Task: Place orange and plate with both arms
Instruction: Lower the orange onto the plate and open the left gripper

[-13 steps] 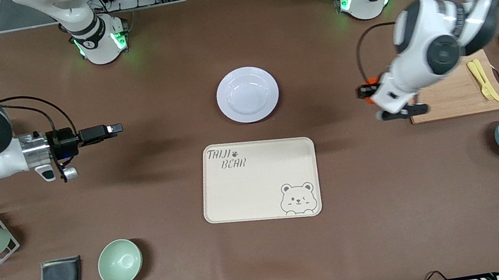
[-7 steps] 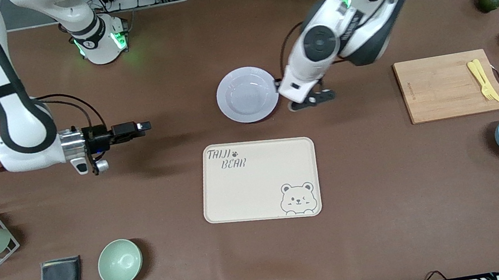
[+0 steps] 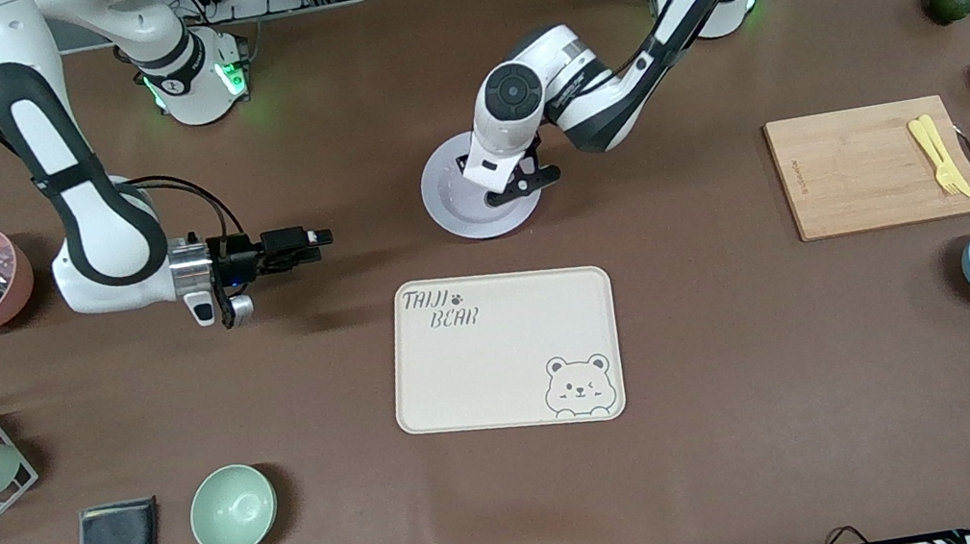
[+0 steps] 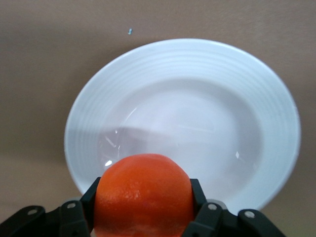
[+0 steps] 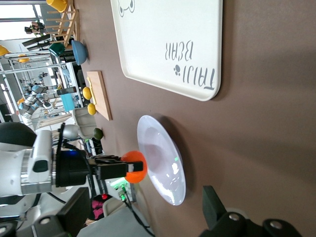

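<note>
the cream tray (image 3: 504, 352) carries the words "taiji bear" with a small paw print beside them, printed in one corner. a cartoon bear face sits in its diagonal corner.

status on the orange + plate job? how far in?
Done: the orange is picked up, the left gripper shut on it. In hand: that gripper hangs over the plate, orange above the plate's middle, not released. The right gripper, jaws open, is over bare table between the pink bowl and the plate. Left: drop the orange and, presumably, move the plate onto the bear tray.
</note>
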`<action>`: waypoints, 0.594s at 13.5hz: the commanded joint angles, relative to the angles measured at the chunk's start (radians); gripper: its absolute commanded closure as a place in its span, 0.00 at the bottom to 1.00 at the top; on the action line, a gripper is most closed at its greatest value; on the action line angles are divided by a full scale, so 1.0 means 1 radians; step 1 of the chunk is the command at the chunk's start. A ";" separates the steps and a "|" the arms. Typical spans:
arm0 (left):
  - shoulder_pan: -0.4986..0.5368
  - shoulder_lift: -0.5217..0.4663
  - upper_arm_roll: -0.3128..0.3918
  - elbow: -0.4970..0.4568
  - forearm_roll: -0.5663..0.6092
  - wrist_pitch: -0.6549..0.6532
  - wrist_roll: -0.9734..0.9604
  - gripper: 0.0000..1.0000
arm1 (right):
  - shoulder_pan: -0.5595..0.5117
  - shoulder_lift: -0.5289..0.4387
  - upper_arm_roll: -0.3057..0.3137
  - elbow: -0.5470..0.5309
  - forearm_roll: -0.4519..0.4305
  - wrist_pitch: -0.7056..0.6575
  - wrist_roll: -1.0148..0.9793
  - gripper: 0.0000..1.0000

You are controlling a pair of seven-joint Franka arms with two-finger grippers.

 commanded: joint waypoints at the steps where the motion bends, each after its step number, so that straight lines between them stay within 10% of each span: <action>1: -0.073 0.104 0.052 0.091 0.106 0.005 -0.112 0.90 | 0.024 0.027 -0.006 -0.014 0.062 0.019 -0.084 0.00; 4: -0.128 0.155 0.087 0.154 0.106 0.005 -0.149 0.87 | 0.033 0.074 -0.004 -0.014 0.130 0.018 -0.168 0.00; 5: -0.128 0.159 0.093 0.157 0.105 0.005 -0.152 0.74 | 0.048 0.076 -0.004 -0.016 0.145 0.019 -0.169 0.00; 6: -0.127 0.159 0.093 0.156 0.105 0.005 -0.152 0.02 | 0.062 0.076 -0.006 -0.016 0.164 0.021 -0.170 0.00; 8: -0.113 0.143 0.093 0.165 0.097 0.005 -0.153 0.00 | 0.063 0.088 -0.004 -0.016 0.174 0.024 -0.182 0.00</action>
